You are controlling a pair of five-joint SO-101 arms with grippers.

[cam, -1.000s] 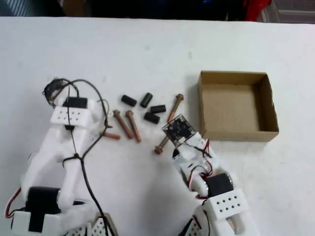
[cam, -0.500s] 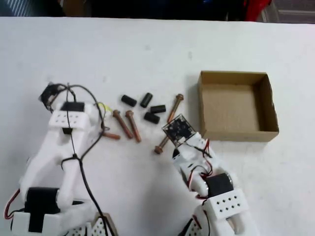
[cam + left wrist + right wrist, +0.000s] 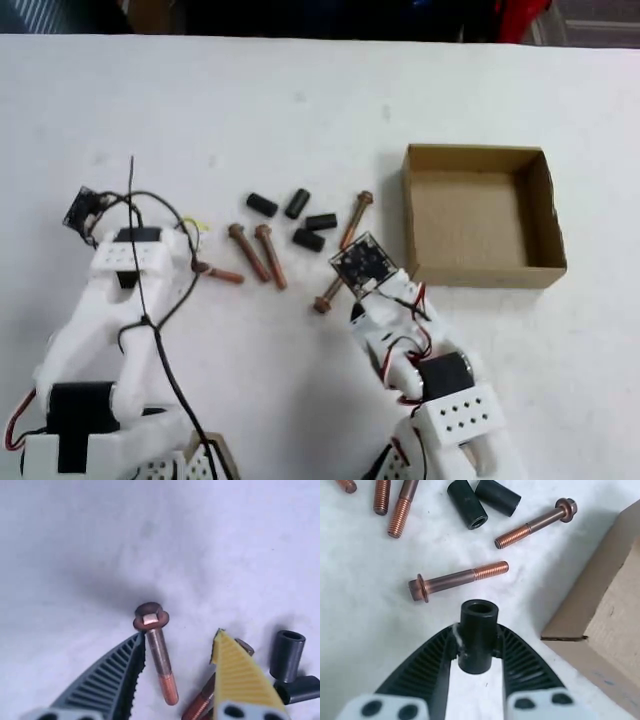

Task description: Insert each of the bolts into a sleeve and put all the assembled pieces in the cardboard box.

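While the cardboard box [image 3: 476,150] stands open side up at the right of the high view, its brown floor shows bare from wall to wall. In the right wrist view only 1 corner of it shows, cut off at the frame's right edge.

At the bottom centre of that view the right gripper [image 3: 477,630] is clamped on a black sleeve [image 3: 479,622], the open bore pointing away from the wrist. The left gripper [image 3: 180,636] is spread wide and holds nothing. Its dark finger [image 3: 115,675] is just beside the shank of a bolt [image 3: 156,650] lying on the table [image 3: 300,90], and its yellow finger [image 3: 237,675] stands apart on the other side.

From above, this bolt lies left of centre, its head end under the left arm's cables. A pair of bolts [image 3: 246,251] lies just right of it, then 4 loose sleeves [image 3: 308,240] and a slanted bolt [image 3: 355,218] near the box's left wall. The lowest bolt [image 3: 326,296] is half hidden under the right arm's camera board [image 3: 360,262], which also covers that arm's fingers.

White table top runs wide from the parts to the far edge at the top of the frame. A narrower strip lies right of the box.
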